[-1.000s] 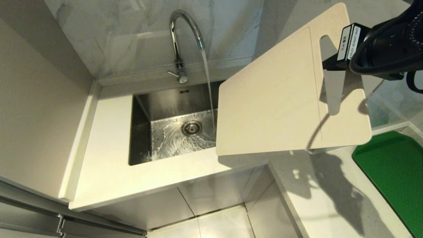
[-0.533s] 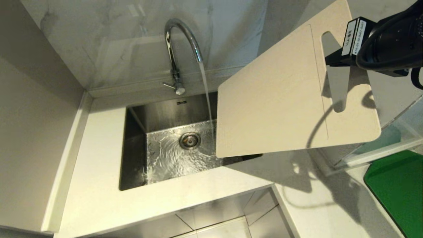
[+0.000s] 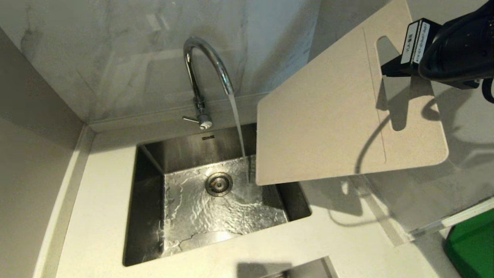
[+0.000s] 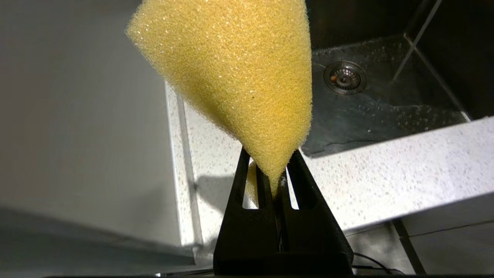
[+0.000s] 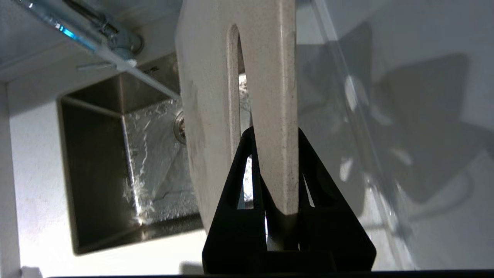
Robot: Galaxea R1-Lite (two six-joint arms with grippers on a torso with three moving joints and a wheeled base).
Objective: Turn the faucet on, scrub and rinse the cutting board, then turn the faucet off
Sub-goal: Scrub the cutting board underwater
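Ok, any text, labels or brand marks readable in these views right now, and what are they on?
White label on the right claw's mount: two lines of print, too small and blurred to read.
Small dark mark on the sink's back wall: a brand stamp, unreadable.
Board, faucet and sponge: no text visible.

faucet (image 3: pixel 204 73): 1 | cutting board (image 3: pixel 324 123): 1 | sponge (image 4: pixel 239 73): 1 | sink (image 3: pixel 148 200): 1 | drain (image 3: pixel 219 184): 1
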